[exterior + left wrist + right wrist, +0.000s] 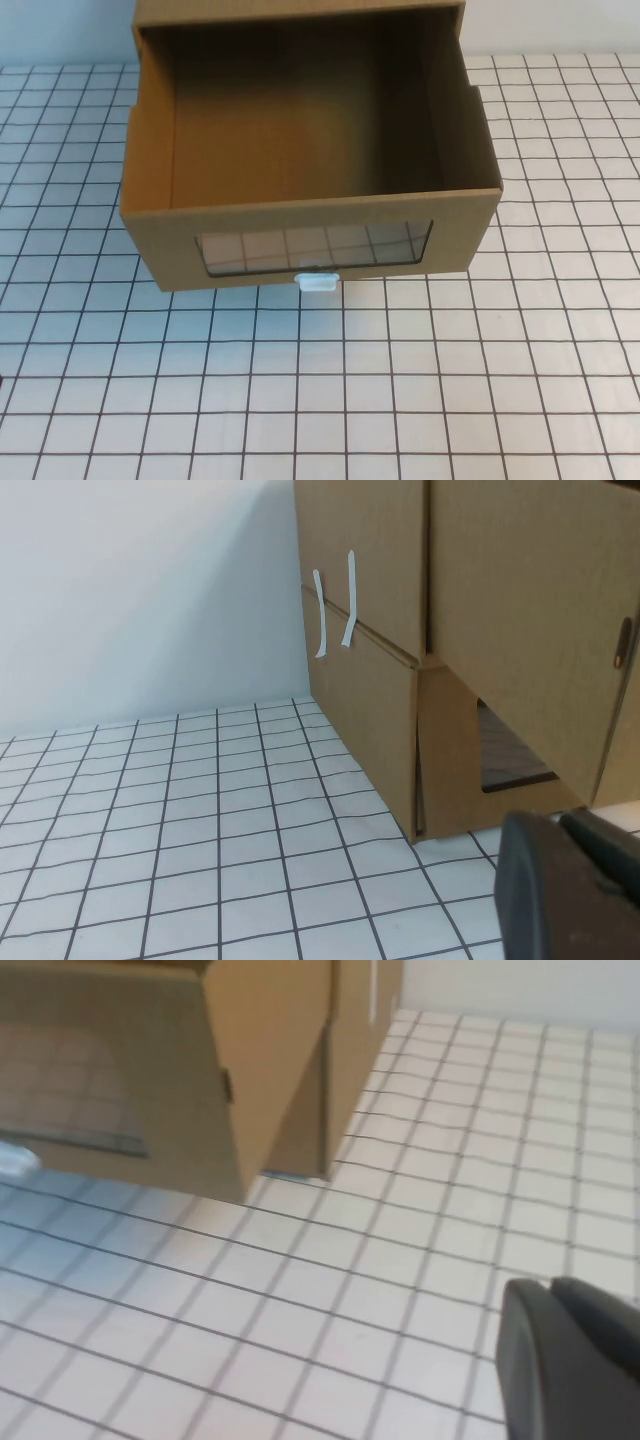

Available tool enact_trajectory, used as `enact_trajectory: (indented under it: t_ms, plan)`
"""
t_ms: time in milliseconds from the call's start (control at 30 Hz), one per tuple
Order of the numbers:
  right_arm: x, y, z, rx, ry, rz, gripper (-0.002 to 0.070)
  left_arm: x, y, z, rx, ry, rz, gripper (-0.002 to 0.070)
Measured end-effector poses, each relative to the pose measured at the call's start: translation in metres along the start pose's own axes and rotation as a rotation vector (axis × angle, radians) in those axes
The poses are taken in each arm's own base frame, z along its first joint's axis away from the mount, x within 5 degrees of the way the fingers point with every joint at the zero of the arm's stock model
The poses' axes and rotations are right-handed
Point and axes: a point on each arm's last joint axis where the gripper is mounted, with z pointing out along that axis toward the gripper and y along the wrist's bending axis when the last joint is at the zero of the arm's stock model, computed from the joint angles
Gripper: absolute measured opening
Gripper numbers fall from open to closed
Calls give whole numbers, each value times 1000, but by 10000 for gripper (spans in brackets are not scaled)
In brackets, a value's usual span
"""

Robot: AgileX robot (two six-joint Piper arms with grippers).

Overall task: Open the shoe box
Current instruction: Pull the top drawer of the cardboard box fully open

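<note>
Both end effectors [562, 825] [557, 1295] beside shoe box [310, 215].

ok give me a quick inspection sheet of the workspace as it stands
surface: white gridded table
job's things: cardboard shoe box; its drawer is slid out toward the robot, nothing seen inside; window and white pull tab on the drawer front
clutter: nothing seen
grippers: left gripper low by the box's left side, not touching it; right gripper shut and empty, low over the table by the box's right side; neither shows in the high view
cables: nothing seen
surroundings: pale wall behind the table
</note>
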Motion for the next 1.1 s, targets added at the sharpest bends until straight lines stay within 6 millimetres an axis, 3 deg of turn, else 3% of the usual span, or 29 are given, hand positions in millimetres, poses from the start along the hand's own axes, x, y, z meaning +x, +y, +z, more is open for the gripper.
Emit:
enact_trajectory:
  t_ms: [300, 633, 800, 1100]
  plan:
    - [9, -10, -3, 102, -72, -89, -13, 0, 0, 0, 0, 0, 0, -2]
    - [75, -20, -9, 246, -310, 9, -13, 0, 0, 0, 0, 0, 0, -2]
    - [76, -19, -17, 245, -396, 36, -13, 0, 0, 0, 0, 0, 0, -2]
    - [80, -20, -17, 244, -366, 104, -13, 0, 0, 0, 0, 0, 0, -2]
